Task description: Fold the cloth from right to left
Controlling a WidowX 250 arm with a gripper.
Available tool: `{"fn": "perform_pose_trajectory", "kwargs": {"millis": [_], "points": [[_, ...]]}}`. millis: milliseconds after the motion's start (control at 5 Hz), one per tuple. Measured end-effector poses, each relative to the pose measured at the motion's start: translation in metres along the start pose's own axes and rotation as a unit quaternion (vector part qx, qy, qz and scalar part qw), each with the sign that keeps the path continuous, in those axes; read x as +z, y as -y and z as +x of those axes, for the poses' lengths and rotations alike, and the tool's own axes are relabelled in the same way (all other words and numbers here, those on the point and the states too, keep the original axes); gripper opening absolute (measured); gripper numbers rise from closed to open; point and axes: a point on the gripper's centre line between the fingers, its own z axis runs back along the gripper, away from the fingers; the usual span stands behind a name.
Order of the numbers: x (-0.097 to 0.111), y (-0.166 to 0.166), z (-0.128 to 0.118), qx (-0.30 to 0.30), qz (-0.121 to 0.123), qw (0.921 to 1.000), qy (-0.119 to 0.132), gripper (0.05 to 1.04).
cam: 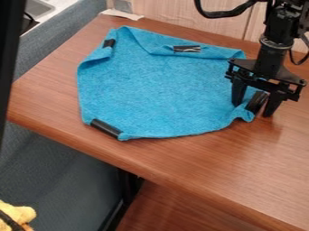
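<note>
As pincer [252, 110] straddles corner [245, 114], blue cloth [158, 85] — flat (mostly).

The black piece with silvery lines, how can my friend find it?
On the brown wooden table lies a blue cloth, with the black gripper at its right corner. Follow the cloth's far edge, nearest the pale wooden panel, to a small black rectangular piece. Unlike the cloth's other black pieces, it has silvery lines across it.
</note>
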Motion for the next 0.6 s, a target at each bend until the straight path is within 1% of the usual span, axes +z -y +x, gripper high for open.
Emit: {"fn": "perform_pose_trajectory", "kwargs": {"millis": [200,400,600], "points": [[0.0006,-0.0003,0.0012,0.007,0.001,1.0000,0.004,0.376],[-0.0001,-0.0005,0.0007,0.007,0.001,1.0000,0.004,0.171],[-0.0001,0.0003,0.0010,0.003,-0.001,1.0000,0.004,0.085]]}}
